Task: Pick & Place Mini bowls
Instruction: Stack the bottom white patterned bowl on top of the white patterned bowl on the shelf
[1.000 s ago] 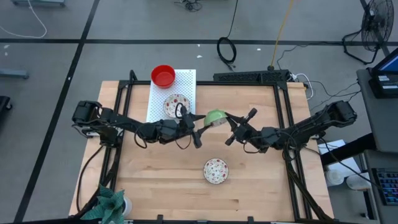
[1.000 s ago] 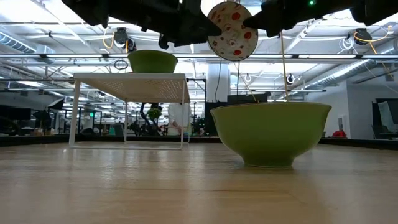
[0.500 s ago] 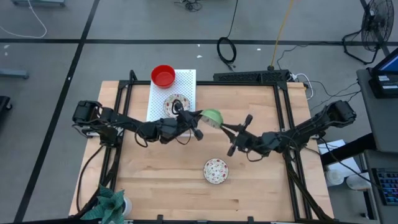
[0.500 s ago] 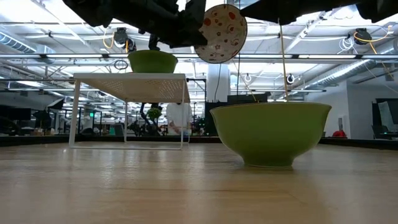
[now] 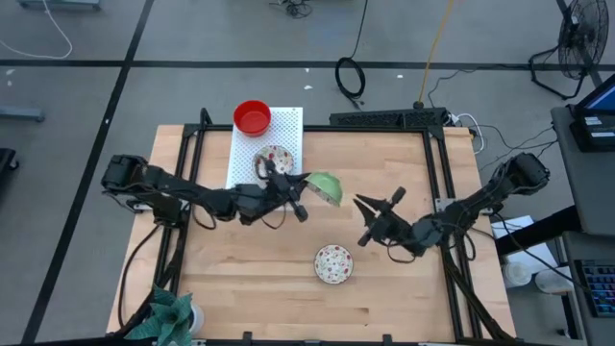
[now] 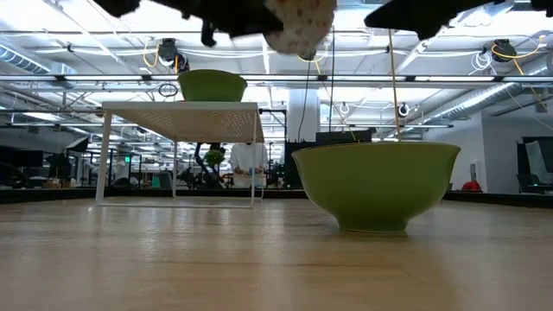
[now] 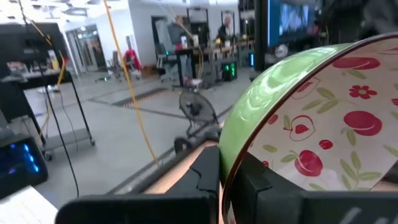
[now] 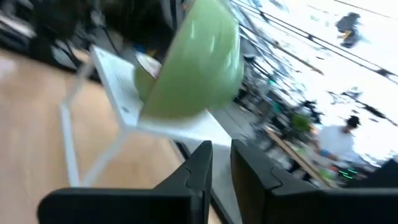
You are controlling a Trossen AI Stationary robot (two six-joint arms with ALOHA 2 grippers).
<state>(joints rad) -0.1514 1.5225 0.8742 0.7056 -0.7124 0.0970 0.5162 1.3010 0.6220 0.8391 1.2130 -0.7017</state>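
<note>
A mini bowl (image 5: pixel 329 185), green outside and white with red fruit and flower prints inside (image 7: pixel 323 137), hangs tilted above the table's middle. My left gripper (image 5: pixel 310 183) is shut on it. My right gripper (image 5: pixel 370 216) stands slightly open to the bowl's near right with nothing between its fingers (image 8: pixel 200 167). A second patterned bowl (image 5: pixel 333 263) rests on its base on the wood. A third (image 5: pixel 274 160) and a red bowl (image 5: pixel 252 117) sit on the white perforated board (image 5: pixel 288 130). My left gripper pinches the held bowl's rim (image 7: pixel 231 163). One finger (image 7: pixel 264 180) is on the patterned inside and the other (image 7: pixel 208 174) on the green outside. The fingers come roughly level from the table's left. The bowl is lifted clear and tipped on its side.
The white board (image 6: pixel 181 117) stands on thin legs at the far left of the table. Black frame rails (image 5: pixel 187 163) run along both sides. A green plant (image 5: pixel 168 312) sits at the near left corner.
My left gripper has shut on the bowl's rim while my right gripper has let go. My right gripper has drawn back toward the table's near right. The left has raised the bowl and tipped it further.
</note>
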